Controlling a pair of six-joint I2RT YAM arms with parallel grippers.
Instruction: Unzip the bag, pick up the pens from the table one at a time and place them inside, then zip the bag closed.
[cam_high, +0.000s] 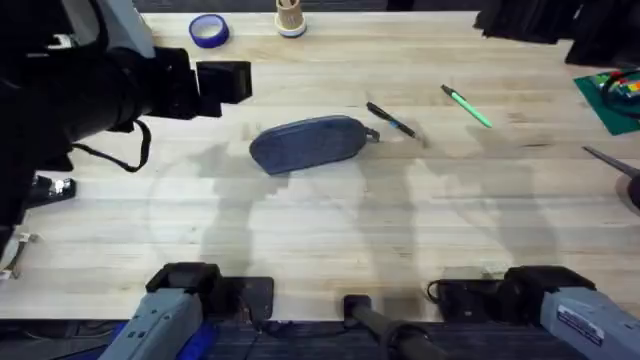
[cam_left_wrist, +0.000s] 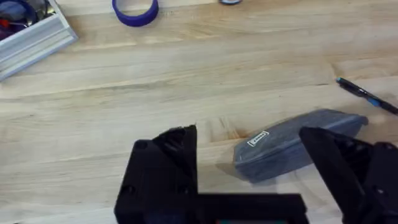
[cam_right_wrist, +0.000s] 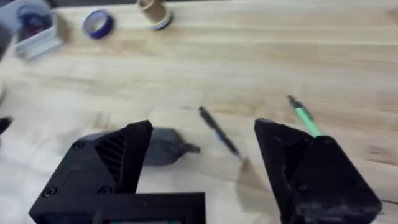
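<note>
Both black grippers, left gripper (cam_left_wrist: 249, 180) and right gripper (cam_right_wrist: 199, 180), hold nothing, jaws spread. The oblong grey-blue fabric pouch (cam_high: 308, 143) lies mid-frame on the light wooden table (cam_high: 400, 230). Just right lies the dark pen (cam_high: 390, 119); farther upper right, the green pen (cam_high: 467, 106).

The table (cam_high: 330, 230) is light wood with plank grain. The bag (cam_high: 308, 143) lies near its middle, zipped side up. The dark pen (cam_high: 390, 119) lies just beside the bag's pull-tab end, the green pen (cam_high: 467, 106) a little farther off. A blue tape roll (cam_high: 208, 30) and a small cup (cam_high: 290, 18) sit at the far edge.
</note>
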